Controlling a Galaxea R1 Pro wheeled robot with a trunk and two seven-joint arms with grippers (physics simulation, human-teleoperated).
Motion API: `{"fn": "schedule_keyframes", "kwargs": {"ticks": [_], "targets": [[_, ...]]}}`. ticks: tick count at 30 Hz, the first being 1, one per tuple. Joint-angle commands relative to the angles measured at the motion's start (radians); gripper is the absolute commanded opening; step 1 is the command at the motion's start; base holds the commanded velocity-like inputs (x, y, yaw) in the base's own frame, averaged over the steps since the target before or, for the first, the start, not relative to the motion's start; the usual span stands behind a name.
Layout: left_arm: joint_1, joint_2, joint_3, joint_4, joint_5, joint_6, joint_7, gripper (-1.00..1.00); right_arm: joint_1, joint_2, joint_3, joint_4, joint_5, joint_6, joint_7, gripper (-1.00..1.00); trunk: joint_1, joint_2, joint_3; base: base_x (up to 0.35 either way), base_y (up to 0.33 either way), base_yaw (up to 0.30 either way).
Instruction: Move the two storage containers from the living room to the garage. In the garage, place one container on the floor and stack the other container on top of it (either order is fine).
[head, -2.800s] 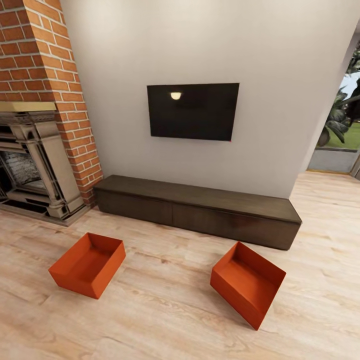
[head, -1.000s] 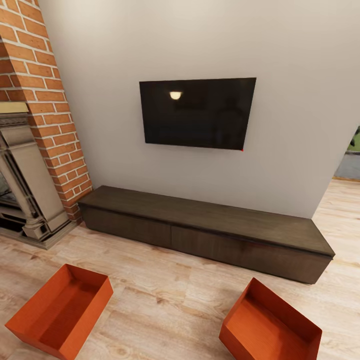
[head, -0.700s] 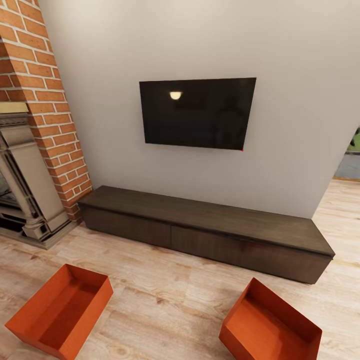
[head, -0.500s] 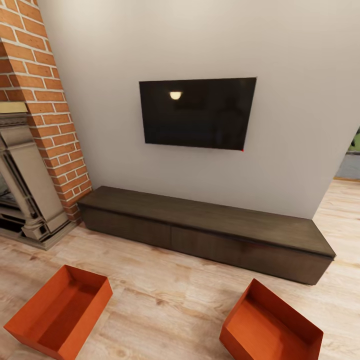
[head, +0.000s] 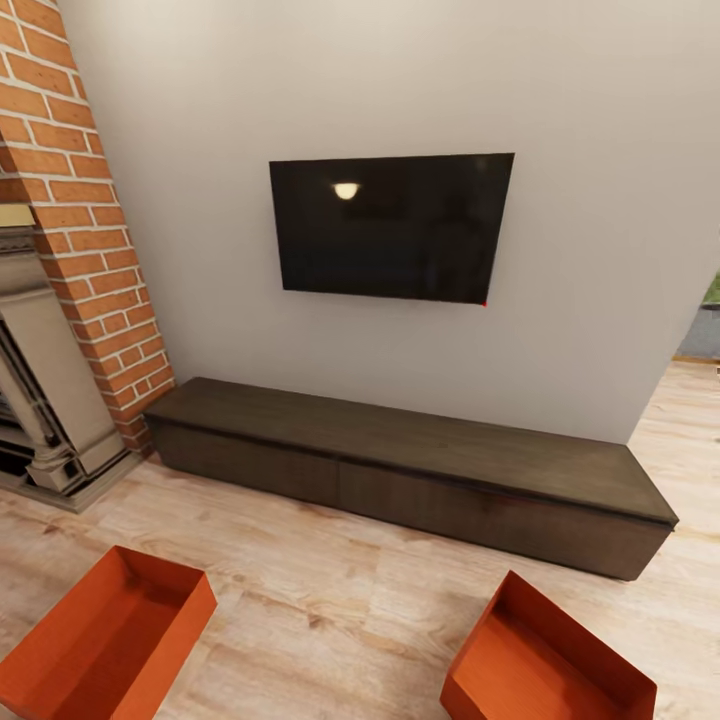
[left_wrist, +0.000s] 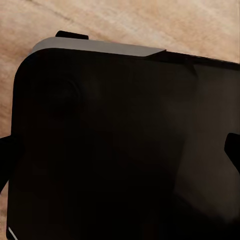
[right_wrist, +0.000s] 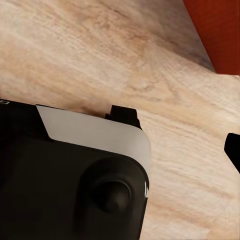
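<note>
Two orange bins, one (head: 105, 645) and another (head: 550, 665), on wood floor (head: 340, 610) before one bench (head: 410, 465); one TV (head: 390, 227) above. Claw openings cannot be told.

The head camera now sits closer to the wall: the TV (head: 392, 227) and the dark bench (head: 410, 462) loom larger than before, the fireplace (head: 45, 400) slips further off the left edge, and both storage containers (head: 105, 635) (head: 545, 660) drop lower, cut by the bottom edge. The things themselves keep their places.
</note>
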Motion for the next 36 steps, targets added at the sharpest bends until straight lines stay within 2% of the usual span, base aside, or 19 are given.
{"fn": "schedule_keyframes", "kwargs": {"ticks": [1, 36], "targets": [[0.000, 0.000, 0.001, 0.000, 0.007, -0.003, -0.002, 1.00, -0.001, 0.001, 0.008, 0.003, -0.009, -0.005, -0.001, 1.00, 0.000, 0.000, 0.000, 0.006, 0.000, -0.212], [0.000, 0.000, 0.003, 0.000, 0.009, -0.003, -0.002, 1.00, -0.001, 0.000, 0.003, 0.003, -0.010, -0.003, -0.001, 1.00, 0.000, 0.000, 0.025, 0.000, 0.000, -0.257]]}}
